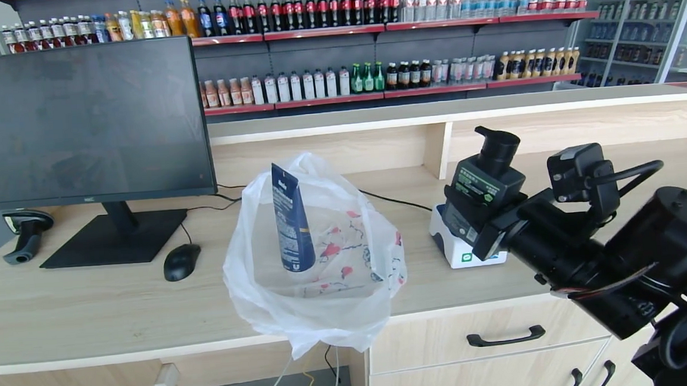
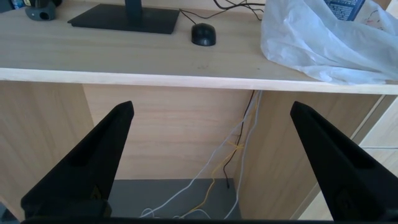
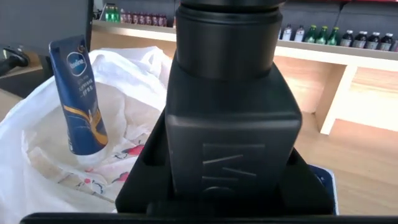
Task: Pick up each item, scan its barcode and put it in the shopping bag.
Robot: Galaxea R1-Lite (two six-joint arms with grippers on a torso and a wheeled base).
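Right hand (image 1: 492,234) is clenched on a black bottle (image 1: 483,187), left hand (image 2: 211,124) hangs open below the worktop (image 1: 88,316) edge. Bag (image 1: 327,313) sits mid-worktop with a tube (image 1: 291,220) already inside. The bottle's just above the scanner (image 1: 461,257), so scan step I'd say. Next: barcode to scanner, then bag it.

crinkly translucent plastic bag (image 1: 252,282); matt black bottle (image 1: 486,189); wood-grain counter (image 1: 88,307)
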